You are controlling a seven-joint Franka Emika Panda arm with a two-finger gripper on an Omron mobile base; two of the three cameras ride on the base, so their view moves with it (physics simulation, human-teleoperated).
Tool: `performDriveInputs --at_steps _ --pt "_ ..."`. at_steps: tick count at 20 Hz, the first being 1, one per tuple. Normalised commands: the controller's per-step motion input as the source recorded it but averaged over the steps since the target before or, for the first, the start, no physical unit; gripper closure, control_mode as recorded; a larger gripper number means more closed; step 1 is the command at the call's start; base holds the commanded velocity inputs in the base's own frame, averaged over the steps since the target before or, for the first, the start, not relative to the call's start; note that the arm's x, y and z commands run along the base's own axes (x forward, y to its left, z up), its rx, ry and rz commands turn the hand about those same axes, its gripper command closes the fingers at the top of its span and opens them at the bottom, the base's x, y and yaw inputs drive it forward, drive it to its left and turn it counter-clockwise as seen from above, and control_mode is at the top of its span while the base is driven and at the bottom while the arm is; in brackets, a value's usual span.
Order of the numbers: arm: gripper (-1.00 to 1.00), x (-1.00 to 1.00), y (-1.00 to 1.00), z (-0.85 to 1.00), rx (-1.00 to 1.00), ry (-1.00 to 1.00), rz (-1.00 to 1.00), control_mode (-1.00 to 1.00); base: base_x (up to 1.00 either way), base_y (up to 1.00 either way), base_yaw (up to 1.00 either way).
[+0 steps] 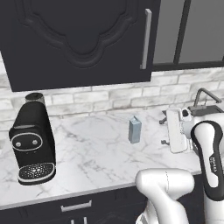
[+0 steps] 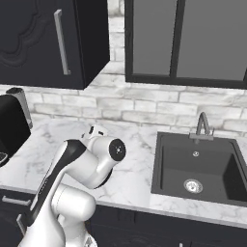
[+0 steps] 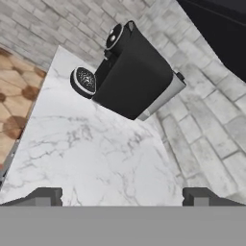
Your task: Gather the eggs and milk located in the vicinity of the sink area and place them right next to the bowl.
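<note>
The milk [image 1: 134, 130], a small pale blue-grey carton, stands upright on the marble counter [image 1: 96, 153] near the brick back wall. My gripper [image 1: 164, 131] hangs a short way to its right and points left toward it, open, with nothing between its fingers. In the hand view the two dark fingertips [image 3: 48, 196] stand wide apart over bare marble. The sink [image 2: 198, 169], a dark basin with a slim faucet [image 2: 203, 126], is set into the counter to the right of the arm. The eggs and the bowl are out of view.
A black coffee machine [image 1: 31, 140] stands at the counter's left end and also shows in the hand view [image 3: 129, 72]. Dark wall cabinets [image 1: 78, 39] hang above the counter. My white arm [image 2: 82, 169] rises in front of the counter edge.
</note>
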Motion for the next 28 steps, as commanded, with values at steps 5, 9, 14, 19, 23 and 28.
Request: performDriveInputs --at_steps 5,9,14,19,23,28 --pt "-1.0 0.0 0.0 0.0 0.0 0.0 0.0 1.0 0.0 0.0 0.0" --pt "-1.0 0.0 0.0 0.0 0.0 0.0 0.0 1.0 0.0 0.0 0.0" --pt "-1.0 0.0 0.0 0.0 0.0 0.0 0.0 -1.0 0.0 0.0 0.0" --pt "-1.0 0.0 0.0 0.0 0.0 0.09 -0.09 -1.0 0.0 0.0 0.0" --pt "-1.0 0.0 0.0 0.0 0.0 0.14 -0.23 -1.0 0.0 0.0 0.0" --pt "-1.0 0.04 0.0 0.12 0.0 0.19 -0.3 -1.0 0.0 0.0 0.0"
